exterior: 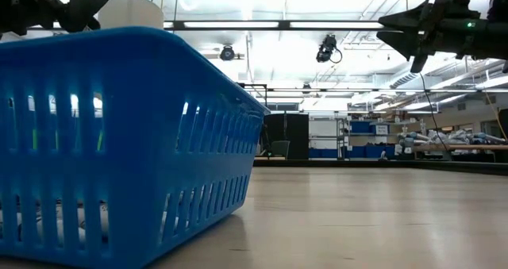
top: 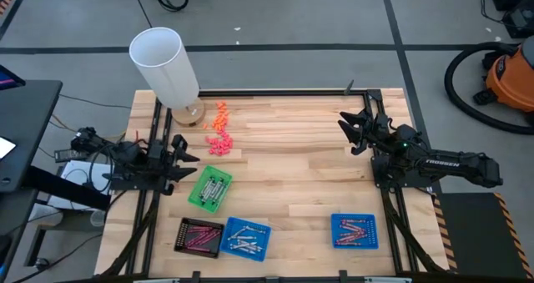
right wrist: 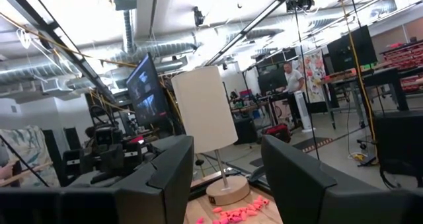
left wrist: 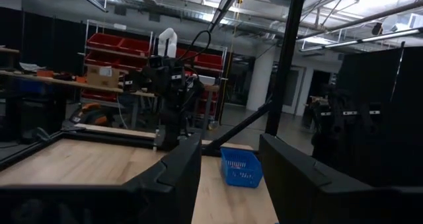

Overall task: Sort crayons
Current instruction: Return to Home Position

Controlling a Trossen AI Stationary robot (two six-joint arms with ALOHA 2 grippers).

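Three containers line the near edge of the table (top: 292, 174), each keeping one colour apart. Toward the near left corner is a dark tray (top: 180, 237) of reddish crayons (top: 200, 237), and just beside it the left blue basket (top: 265, 229) has pale silvery ones. Well apart, toward the near right corner, the right blue basket (top: 334, 231) has more red. Farther in, the green basket (top: 192, 195) holds greyish sticks. No loose crayon shows on the bare wood, so the sorting looks finished. That suits the arms: the left gripper (top: 185, 159) hangs by the left edge and the right gripper (top: 349, 133) by the right edge. Both have jaws parted partway with nothing between them, high above the wood as if at rest. At the far left corner stands a lamp (top: 163, 62) with orange and pink bits (top: 219, 133) beside its base, seemingly outside the sort.
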